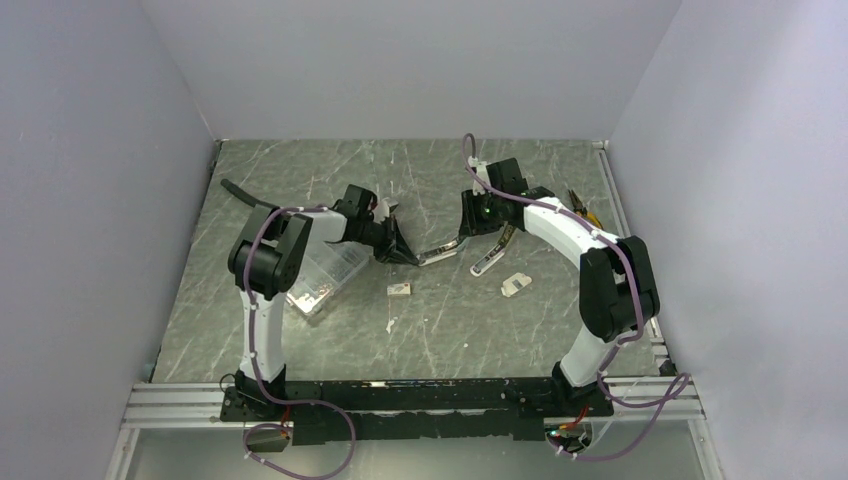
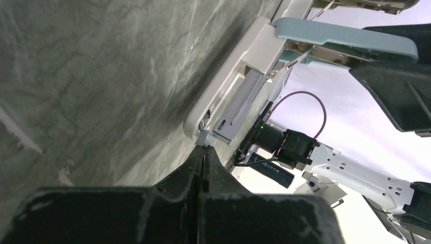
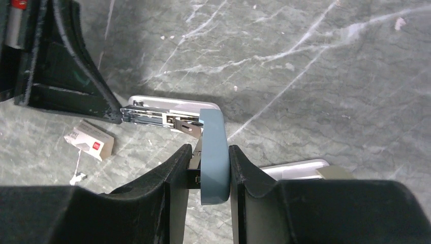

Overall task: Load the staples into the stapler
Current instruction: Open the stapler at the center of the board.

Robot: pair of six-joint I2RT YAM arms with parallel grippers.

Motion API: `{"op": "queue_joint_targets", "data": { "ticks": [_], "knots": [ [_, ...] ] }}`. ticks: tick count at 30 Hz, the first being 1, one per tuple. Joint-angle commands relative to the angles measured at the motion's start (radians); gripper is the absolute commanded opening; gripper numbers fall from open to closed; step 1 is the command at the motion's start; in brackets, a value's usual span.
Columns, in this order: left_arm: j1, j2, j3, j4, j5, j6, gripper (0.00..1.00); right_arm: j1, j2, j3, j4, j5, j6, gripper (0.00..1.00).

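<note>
The stapler (image 1: 440, 250) lies open mid-table: white base (image 3: 173, 103), metal magazine (image 3: 152, 116), and blue top cover (image 3: 213, 152) swung up. My right gripper (image 3: 210, 148) is shut on that blue cover and holds it raised. My left gripper (image 2: 205, 148) is shut, its tips touching the near end of the magazine (image 2: 239, 107); in the right wrist view the left gripper (image 3: 114, 113) meets the magazine's end. The staples, a small white box with a red mark (image 3: 90, 140), lie on the table just in front of the stapler (image 1: 400, 289), apart from both grippers.
A second stapler (image 1: 495, 250) lies right of the open one. A clear compartment case (image 1: 320, 275) sits beside the left arm. A small white piece (image 1: 515, 285) lies front right. A yellow-handled tool (image 1: 585, 210) is at the right wall, and a black object (image 1: 240, 190) lies back left.
</note>
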Motion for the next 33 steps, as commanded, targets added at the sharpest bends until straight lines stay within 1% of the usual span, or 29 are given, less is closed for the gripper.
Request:
{"op": "queue_joint_targets", "data": {
  "ticks": [1,6,11,14,17,25,30,33],
  "knots": [
    [0.013,-0.086,0.030,-0.011,0.023,0.038,0.03,0.007,-0.031,0.042,-0.028,0.089,0.048,0.27],
    [0.020,-0.099,0.029,-0.014,0.031,0.038,0.03,0.030,-0.030,0.054,-0.041,0.129,0.056,0.29],
    [0.023,-0.112,0.025,-0.001,0.032,0.017,0.03,0.043,-0.023,0.058,-0.046,0.160,0.070,0.34],
    [0.023,-0.120,0.027,0.032,0.030,-0.030,0.03,0.047,-0.019,0.056,-0.046,0.171,0.081,0.38],
    [0.018,-0.125,0.025,0.082,0.023,-0.108,0.03,0.048,-0.024,0.050,-0.043,0.174,0.089,0.42],
    [-0.037,-0.139,0.018,0.160,-0.017,-0.195,0.03,0.048,-0.039,0.050,-0.044,0.153,0.095,0.54],
    [-0.062,-0.132,0.040,0.146,-0.041,-0.193,0.03,0.048,-0.064,0.039,-0.041,0.130,0.085,0.57],
    [-0.069,-0.133,0.035,0.140,-0.059,-0.185,0.03,0.046,-0.078,0.024,-0.030,0.088,0.071,0.57]
  ]
}}
